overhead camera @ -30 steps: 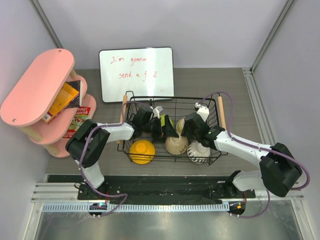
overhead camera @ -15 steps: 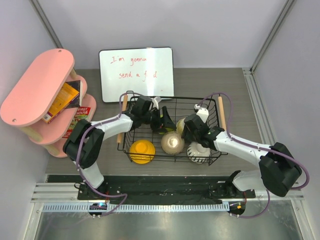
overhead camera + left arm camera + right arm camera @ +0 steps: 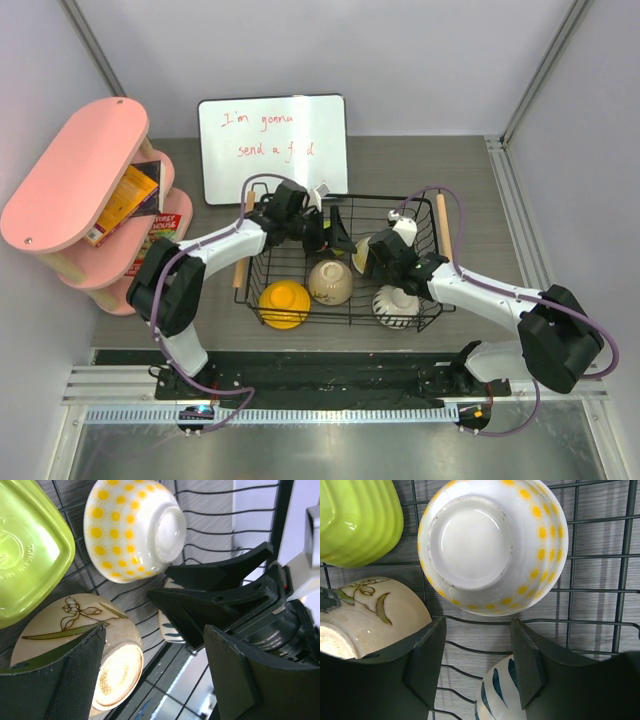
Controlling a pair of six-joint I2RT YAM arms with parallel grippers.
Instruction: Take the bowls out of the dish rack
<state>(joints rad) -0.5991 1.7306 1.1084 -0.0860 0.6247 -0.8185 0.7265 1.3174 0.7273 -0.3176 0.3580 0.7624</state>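
Observation:
The black wire dish rack (image 3: 430, 200) holds several bowls: an orange-yellow one (image 3: 284, 303), a beige flowered one (image 3: 329, 282) upside down, a white blue-striped one (image 3: 397, 303) and a white yellow-dotted one (image 3: 361, 250). My left gripper (image 3: 335, 232) is open and empty inside the rack's back. In the left wrist view it (image 3: 150, 680) is beside the beige bowl (image 3: 75, 645), below the lime green bowl (image 3: 30, 545) and dotted bowl (image 3: 132, 527). My right gripper (image 3: 378, 256) is open, and in the right wrist view it (image 3: 477, 660) sits between the dotted bowl (image 3: 490, 545) and striped bowl (image 3: 505, 695).
A whiteboard (image 3: 273, 148) with red writing leans behind the rack. A pink oval shelf (image 3: 75, 175) with books (image 3: 130, 200) stands at the left. The two grippers face each other closely; the right one's fingers (image 3: 220, 590) show at the right of the left wrist view.
The beige bowl has shifted left across the rack floor. My left gripper has moved toward the rack's back. My right gripper has shifted slightly.

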